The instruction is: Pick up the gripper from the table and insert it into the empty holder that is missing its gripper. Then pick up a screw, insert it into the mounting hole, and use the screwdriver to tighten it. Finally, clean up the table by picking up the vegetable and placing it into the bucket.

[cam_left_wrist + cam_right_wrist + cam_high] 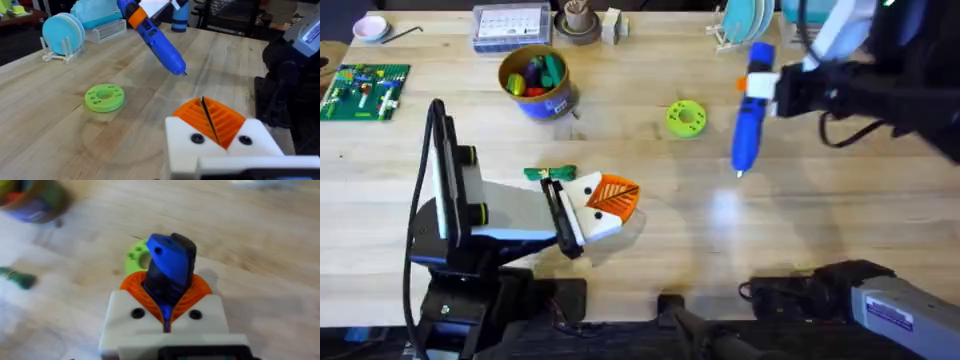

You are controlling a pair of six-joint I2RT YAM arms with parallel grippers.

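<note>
screwdriver [751,115] clamped in right claw [775,90], tip above table [800,210]

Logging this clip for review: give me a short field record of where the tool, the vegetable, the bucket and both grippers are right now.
screwdriver: held off the table, tip angled down
right gripper: shut on the screwdriver
left gripper: shut, low over the table, holds nothing
vegetable: on the table beside the left gripper, not in the bucket
bucket: upright, toy foods inside
green disc: flat on the table near the screwdriver tip
</note>
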